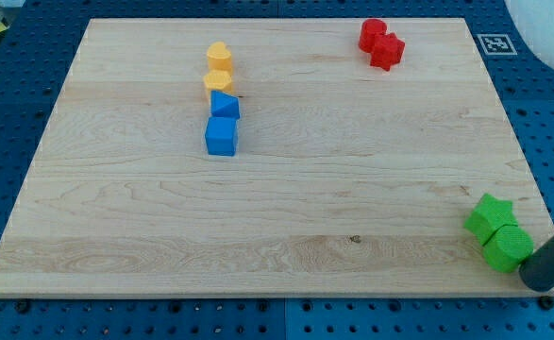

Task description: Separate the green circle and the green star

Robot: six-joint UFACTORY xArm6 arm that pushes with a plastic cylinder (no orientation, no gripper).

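The green star (490,216) lies near the board's bottom right corner. The green circle (508,247) sits just below it and touches it. My rod comes in from the view's right edge, and my tip (539,280) rests just right of and below the green circle, about touching it.
The wooden board (277,208) lies on a blue pegboard table. Two yellow blocks (219,68) and two blue blocks (222,123) form a column at upper left. Two red blocks (380,42) touch at the top right. A white marker tag (493,42) lies off the board's top right corner.
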